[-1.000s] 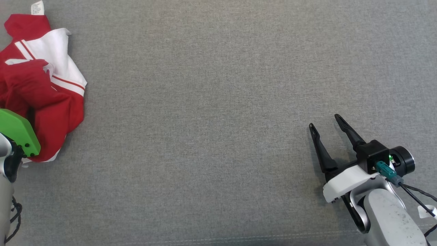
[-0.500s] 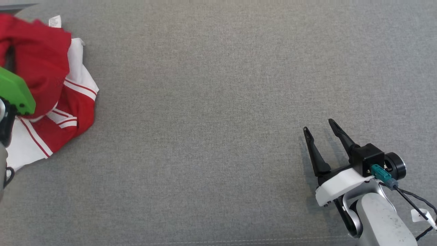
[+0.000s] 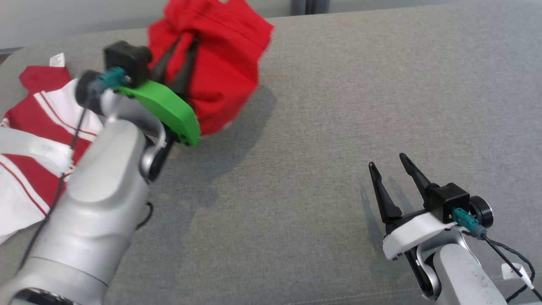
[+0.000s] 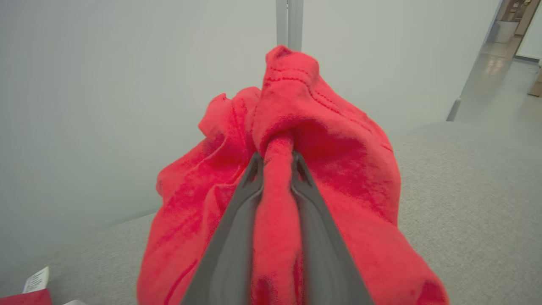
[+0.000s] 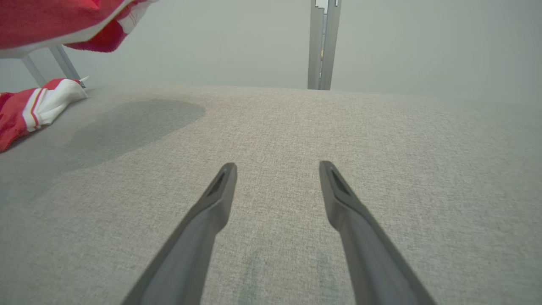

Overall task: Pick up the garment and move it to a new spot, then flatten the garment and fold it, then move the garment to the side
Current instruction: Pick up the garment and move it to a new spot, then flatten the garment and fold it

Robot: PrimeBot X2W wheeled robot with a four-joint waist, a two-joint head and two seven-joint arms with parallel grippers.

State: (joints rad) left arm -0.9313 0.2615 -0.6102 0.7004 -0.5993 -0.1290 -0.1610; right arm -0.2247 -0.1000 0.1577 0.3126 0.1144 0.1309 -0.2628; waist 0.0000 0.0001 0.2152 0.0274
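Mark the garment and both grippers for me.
garment (image 3: 228,63), head view, on the lifted red bunch.
left gripper (image 4: 276,156), left wrist view, midway between fingertips pinching the cloth.
right gripper (image 3: 387,160), head view, midway between its open fingertips.

1. The left gripper (image 4: 276,157) pinches a rolled fold of the red garment (image 4: 347,178) between its two dark fingers (image 4: 237,228), jaws nearly together.
2. The cloth bunches above the fingertips (a stitched hem uppermost) and drapes down on both sides.
3. Behind it are a grey upholstered surface (image 4: 465,203), a pale wall (image 4: 106,84) and a metal post (image 4: 289,21).
4. A white label (image 4: 37,279) sits at lower left.
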